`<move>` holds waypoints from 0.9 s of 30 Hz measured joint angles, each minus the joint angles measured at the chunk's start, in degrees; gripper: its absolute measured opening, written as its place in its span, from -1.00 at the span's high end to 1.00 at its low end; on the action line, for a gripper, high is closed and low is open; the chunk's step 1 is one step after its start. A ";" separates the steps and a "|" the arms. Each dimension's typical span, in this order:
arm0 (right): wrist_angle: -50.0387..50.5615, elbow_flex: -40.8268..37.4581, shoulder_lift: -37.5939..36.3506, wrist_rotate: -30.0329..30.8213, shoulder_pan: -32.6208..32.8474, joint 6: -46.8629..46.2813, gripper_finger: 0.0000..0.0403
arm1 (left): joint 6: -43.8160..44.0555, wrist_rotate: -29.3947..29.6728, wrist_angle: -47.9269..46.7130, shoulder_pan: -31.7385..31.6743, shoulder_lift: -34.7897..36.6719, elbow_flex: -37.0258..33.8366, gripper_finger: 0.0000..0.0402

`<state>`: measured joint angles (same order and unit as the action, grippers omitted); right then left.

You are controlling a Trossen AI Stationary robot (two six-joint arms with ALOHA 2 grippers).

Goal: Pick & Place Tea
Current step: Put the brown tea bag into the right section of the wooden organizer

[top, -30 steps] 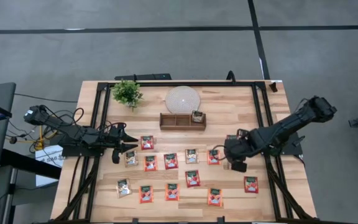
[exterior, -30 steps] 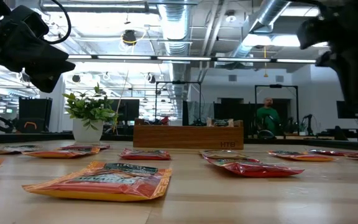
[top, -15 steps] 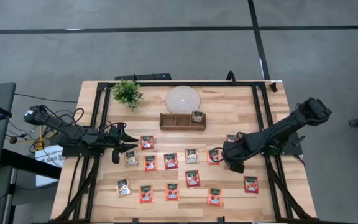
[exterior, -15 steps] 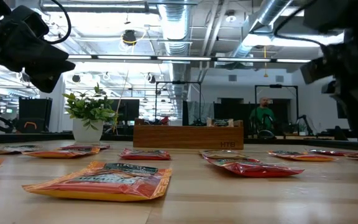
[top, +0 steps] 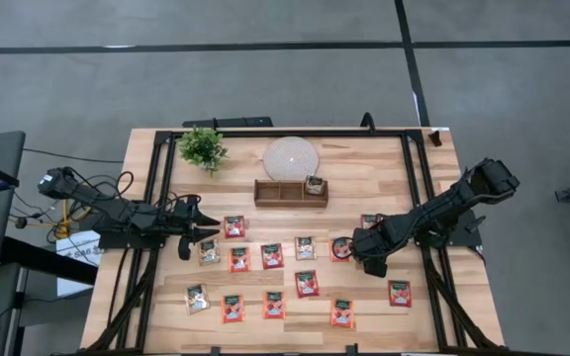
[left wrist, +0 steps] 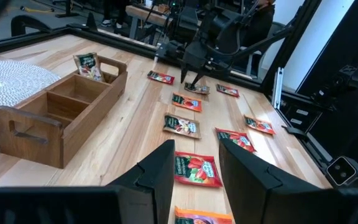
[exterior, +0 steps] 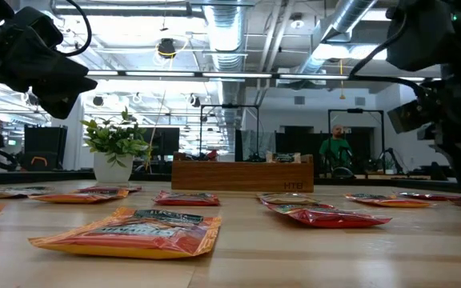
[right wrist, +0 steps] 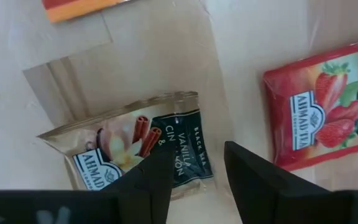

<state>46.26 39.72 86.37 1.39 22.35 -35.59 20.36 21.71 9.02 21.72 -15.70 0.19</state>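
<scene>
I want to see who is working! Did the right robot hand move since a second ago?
Yes. In the low view the right gripper has come down toward the table, with barely any sideways movement.

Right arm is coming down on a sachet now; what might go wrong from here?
The open right gripper hovers over the pale beige vanilla tea sachet, which lies flat on the wooden table; fingers may slide off. The red strawberry tea sachet lies close beside it and could be nudged or pinched too.
</scene>
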 joint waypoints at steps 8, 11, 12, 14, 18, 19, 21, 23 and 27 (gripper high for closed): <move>-0.48 -0.13 -0.31 -1.38 0.00 -0.01 0.51 | 0.00 0.01 -0.23 0.01 0.00 0.00 0.42; -0.59 -0.13 -0.28 -2.37 0.00 -0.02 0.65 | 0.00 0.01 -0.24 0.01 0.00 0.00 0.42; -0.57 -0.13 -0.28 -2.69 0.00 -0.02 0.70 | 0.00 0.00 -0.24 0.01 0.00 0.00 0.42; -0.57 -0.13 -0.28 -2.95 0.00 -0.02 0.80 | 0.00 0.02 -0.24 0.02 0.00 0.00 0.42; -0.52 -0.11 -0.28 -3.22 0.00 -0.01 0.97 | 0.00 0.02 -0.24 0.02 0.00 0.00 0.42; -0.44 -0.07 -0.28 -3.29 0.00 -0.05 0.98 | 0.01 0.01 -0.24 0.01 0.00 0.00 0.42; 0.03 0.27 -0.19 -3.43 0.00 -0.66 0.96 | 0.00 0.02 -0.24 0.01 0.00 0.00 0.42; 0.85 0.90 -0.09 -3.60 0.00 -1.28 0.96 | 0.00 0.00 -0.24 0.00 0.00 0.00 0.42; 4.30 3.68 -0.09 -3.65 0.00 -1.92 0.99 | 0.00 0.01 -0.24 0.00 0.00 0.00 0.42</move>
<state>50.56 43.40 86.28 -2.26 22.35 -37.52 20.36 21.73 8.78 21.72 -15.70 0.19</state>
